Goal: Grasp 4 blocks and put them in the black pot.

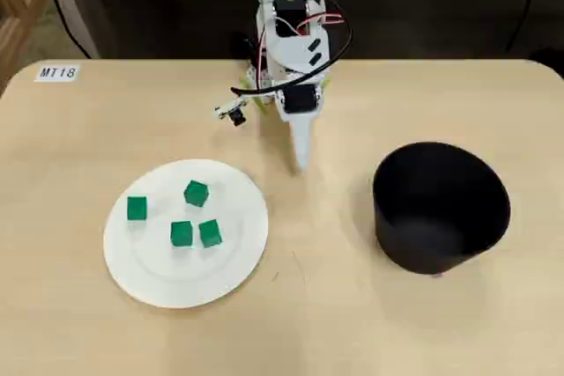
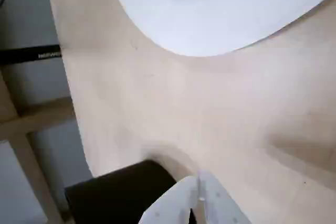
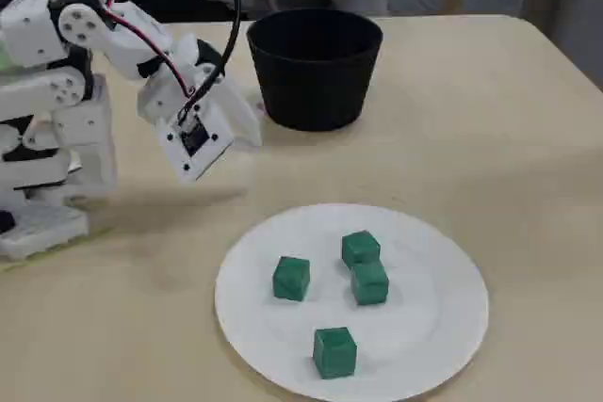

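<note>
- I see the bench (image 1: 79, 138) carrying the black pot (image 1: 441, 207) at the right of the overhead view; it looks empty.
- The white plate (image 1: 238, 261) holds all four green blocks (image 1: 196, 193), two nearly touching; I could nudge one while taking its neighbour.
- The hand (image 1: 300, 161) hangs between plate and pot, clenched on nothing, so it must open before descending.

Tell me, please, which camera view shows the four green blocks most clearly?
The fixed view shows the blocks best: all four sit close and large on the white plate, with their sides visible. The overhead view also shows all four, smaller and from above. The wrist view shows only part of the plate, no blocks.
</note>
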You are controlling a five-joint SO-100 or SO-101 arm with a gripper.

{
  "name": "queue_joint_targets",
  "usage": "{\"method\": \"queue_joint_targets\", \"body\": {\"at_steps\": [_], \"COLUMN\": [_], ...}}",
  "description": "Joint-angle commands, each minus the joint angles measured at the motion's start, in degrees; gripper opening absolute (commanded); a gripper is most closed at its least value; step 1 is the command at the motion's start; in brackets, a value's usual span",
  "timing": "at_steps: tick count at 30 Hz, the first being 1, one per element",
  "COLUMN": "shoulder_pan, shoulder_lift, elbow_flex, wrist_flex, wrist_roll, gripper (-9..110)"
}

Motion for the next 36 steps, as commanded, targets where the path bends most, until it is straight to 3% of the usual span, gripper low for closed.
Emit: {"method": "queue_joint_targets", "body": {"at_steps": [1,13,23,30,36], "shoulder_pan": [9.58,9.67,10.55,20.83,22.41], "shoulder_lift": [-4.22,-5.63,-40.43,-48.25,-64.86], "elbow_flex": [-5.54,-9.93,-45.79,-54.84,-67.15], "wrist_flex": [0.00,-0.44,7.38,9.67,15.29], "wrist_roll": [-3.52,-3.87,-9.40,-11.60,-15.29], "gripper": [-2,-2,-2,-2,-2]}}
